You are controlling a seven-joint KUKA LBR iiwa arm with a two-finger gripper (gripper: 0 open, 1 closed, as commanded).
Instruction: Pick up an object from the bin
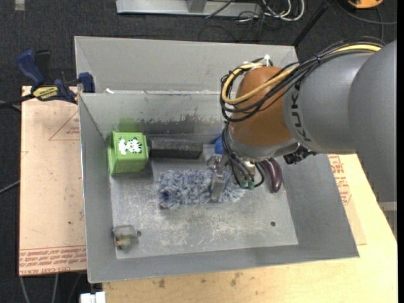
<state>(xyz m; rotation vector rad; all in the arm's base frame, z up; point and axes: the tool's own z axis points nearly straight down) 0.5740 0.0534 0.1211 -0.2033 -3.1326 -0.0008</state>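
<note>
The gripper point(218, 180) stands low in the middle of the frame, at the right edge of a crumpled blue-and-white cloth point(186, 189). I judge that it is there because this soft piece lies free of the walls. Whether the gripper is spread or pressed together, I cannot tell. The bin point(252, 229) also holds a green cube point(129, 151) and a dark block point(177, 149) left of centre, and a small grey thing point(125, 235) at lower left.
</note>
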